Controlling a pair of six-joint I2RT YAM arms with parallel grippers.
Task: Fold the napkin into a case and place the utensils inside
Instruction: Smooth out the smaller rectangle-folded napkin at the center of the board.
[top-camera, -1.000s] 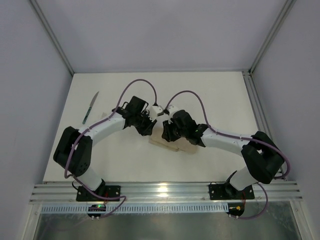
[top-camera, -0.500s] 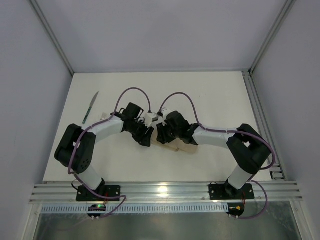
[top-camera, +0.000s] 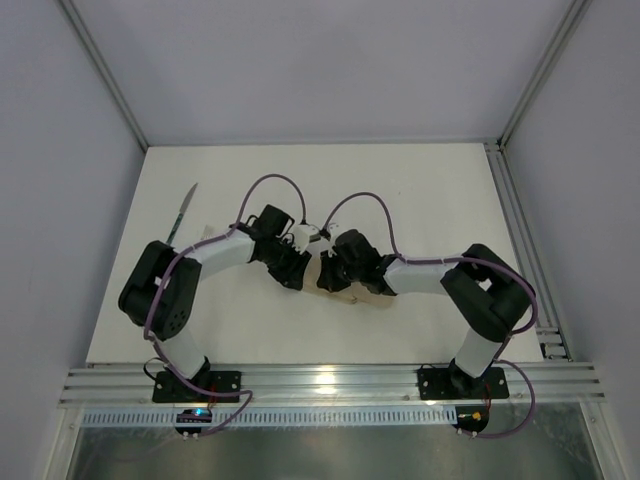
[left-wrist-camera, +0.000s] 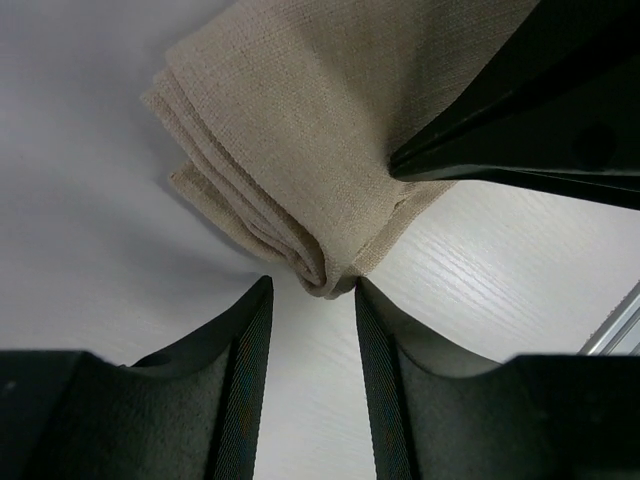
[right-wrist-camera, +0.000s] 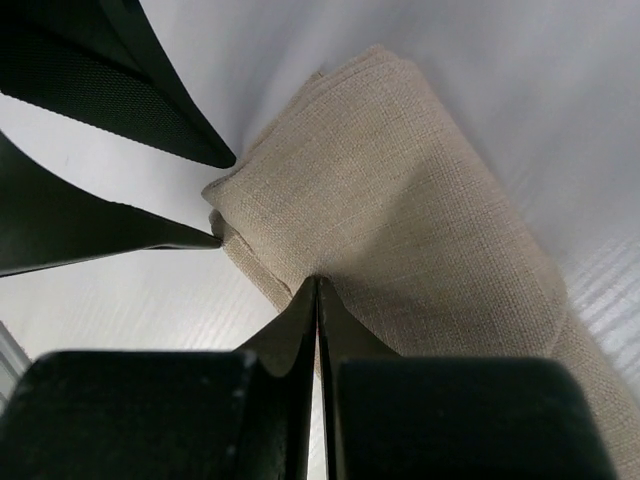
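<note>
Your left claw stands partly open, with a narrow gap between its pads. The folded corner of the napkin sits right at that mouth, touching one pad with a sliver of space at the other, so it is not clamped. Your right claw is closed tight, fingers flat together. Its tip is set down on the top layer of the cloth, just beside that same corner; whether a layer is caught between the fingers does not show. The napkin lies on the counter as a thick layered packet where the two claws meet. The knife lies on the counter out beyond the left arm, well apart from the cloth.
</note>
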